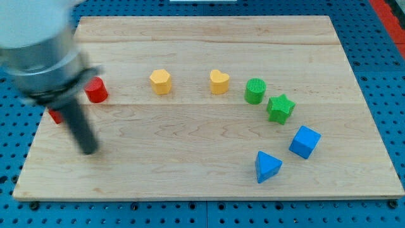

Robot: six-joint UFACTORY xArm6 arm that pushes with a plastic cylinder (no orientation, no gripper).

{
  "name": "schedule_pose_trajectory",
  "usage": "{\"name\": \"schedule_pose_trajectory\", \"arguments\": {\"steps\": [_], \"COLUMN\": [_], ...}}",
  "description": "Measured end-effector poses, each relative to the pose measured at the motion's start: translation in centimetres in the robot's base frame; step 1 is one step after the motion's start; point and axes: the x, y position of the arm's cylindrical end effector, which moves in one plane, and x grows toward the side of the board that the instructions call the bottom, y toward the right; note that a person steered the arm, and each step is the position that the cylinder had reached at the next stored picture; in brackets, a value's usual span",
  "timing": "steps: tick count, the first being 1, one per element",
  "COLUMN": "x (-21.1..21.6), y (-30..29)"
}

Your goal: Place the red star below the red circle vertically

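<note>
You've got the red star point(55, 116) near the board's point(190, 171) left edge, mostly hidden behind the rod; only a red sliver shows, so can't tell its orientation or long axis. My tip point(89, 151) sits just below-right of it, blurred, holding nothing; contact w/ star unclear. Red circle point(96, 90) lies just up-right of the star, toward the top-left corner.

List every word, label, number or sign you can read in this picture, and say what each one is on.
None: no readable text shows anywhere.
The wooden board is bare wood.
The blocks, such as the red circle, yellow heart and blue cube, carry no markings.
The arm above my tip is blurred; no label can be made out on it.
</note>
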Motion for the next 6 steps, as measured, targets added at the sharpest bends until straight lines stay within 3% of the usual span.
{"name": "schedule_pose_trajectory", "arguments": {"steps": [1, 3, 5, 6], "x": [-1.2, -11.6, -7.1, -10.9], "y": [-6.7, -4.7, 0.6, -2.2]}}
